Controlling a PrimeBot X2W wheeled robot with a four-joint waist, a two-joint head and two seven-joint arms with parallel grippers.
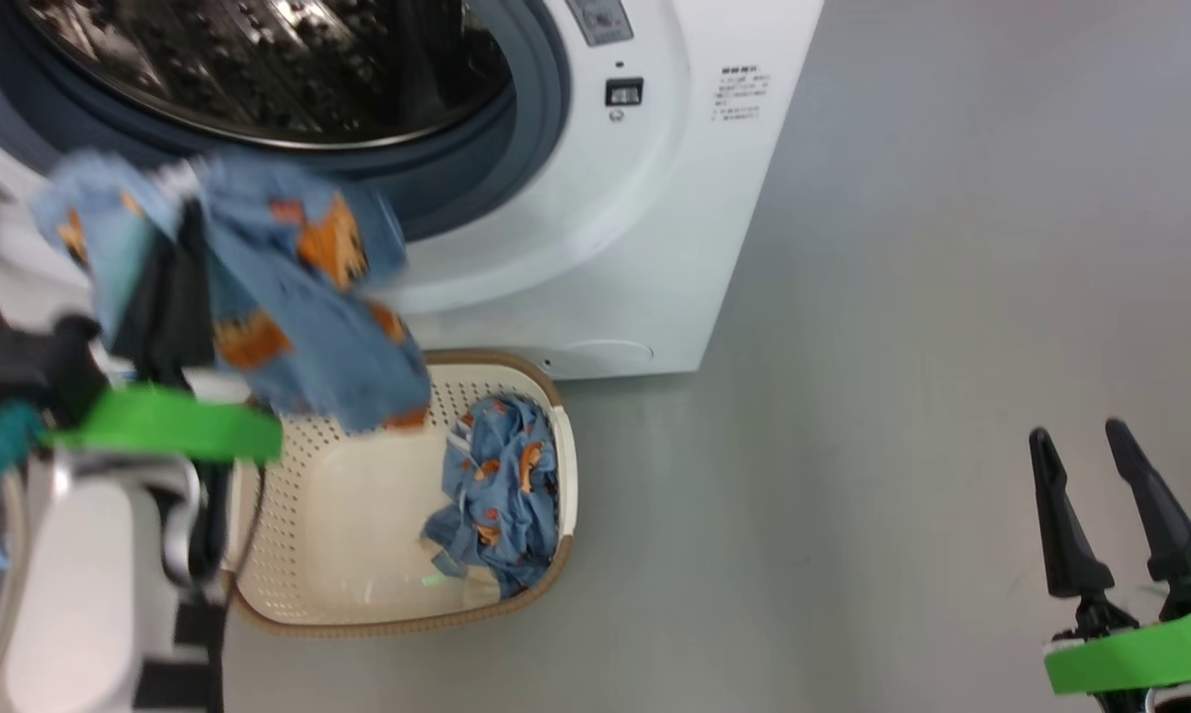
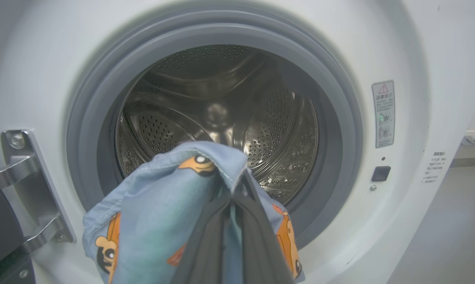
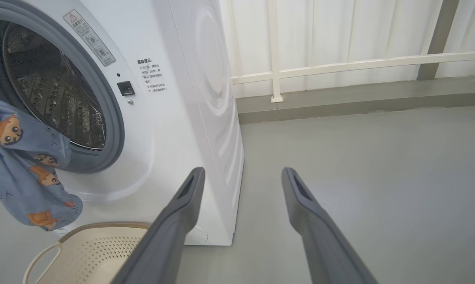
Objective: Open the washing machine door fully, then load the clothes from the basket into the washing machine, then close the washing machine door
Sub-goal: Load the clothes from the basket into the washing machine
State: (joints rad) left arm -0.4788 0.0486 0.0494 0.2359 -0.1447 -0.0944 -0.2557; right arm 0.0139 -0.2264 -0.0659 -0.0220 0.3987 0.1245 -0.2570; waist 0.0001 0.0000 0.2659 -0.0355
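Washing machine (image 1: 645,198): white front-loader at 12 o'clock in the head view, mouth uncovered. Perforated steel drum (image 2: 221,118) ringed by a grey gasket (image 2: 342,118). Grey floor (image 1: 902,396) runs off to 3 o'clock.

Basket (image 1: 567,465): cream, brown rim, on the floor at 7 o'clock in the head view, just in front of the machine's base.

Held garment (image 1: 298,297): light blue with orange figures, hanging at 9 to 10 o'clock in the head view, over the basket's far left corner. In the left wrist view its top fold overlaps the opening at 6 o'clock, outside the gasket.

Second garment (image 1: 501,485): same print, bunched against the basket's wall at 3 o'clock.

Left hand (image 2: 237,189): fingers pressed together, clamped on the held garment.

Right hand (image 1: 1078,433): at 4 o'clock in the head view, fingers apart, gripping nothing, over the floor, well apart from the machine.

Metal hinge (image 2: 24,189): at 8 o'clock of the opening.
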